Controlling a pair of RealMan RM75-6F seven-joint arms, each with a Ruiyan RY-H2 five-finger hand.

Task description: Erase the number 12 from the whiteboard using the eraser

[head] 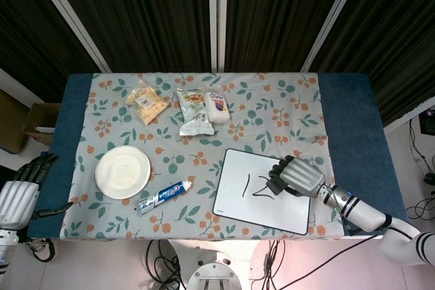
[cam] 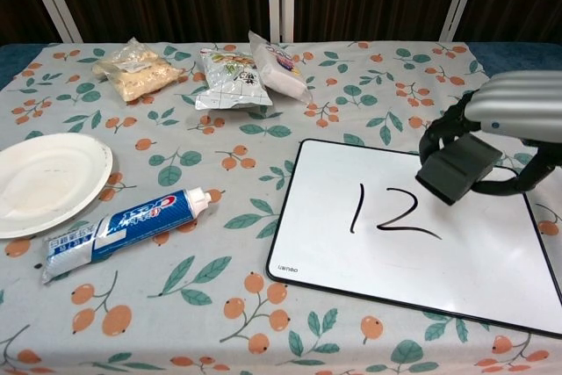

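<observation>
- One whiteboard (cam: 492,261) lay on the desk (head: 346,106), its "12" (cam: 391,211) unerased.
- Right hand (cam: 518,111) gripped one eraser (cam: 457,169) above the board.
- Left hand (head: 17,195) hung open, off the desk.
- Three snack packets (cam: 233,76), one plate (cam: 44,182), one toothpaste tube (cam: 127,226).

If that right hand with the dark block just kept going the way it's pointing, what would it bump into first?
Probably the whiteboard itself. The right hand holds the eraser tilted down over the board, just right of the number 12, so it should land about there. How high it hangs is unclear.
</observation>
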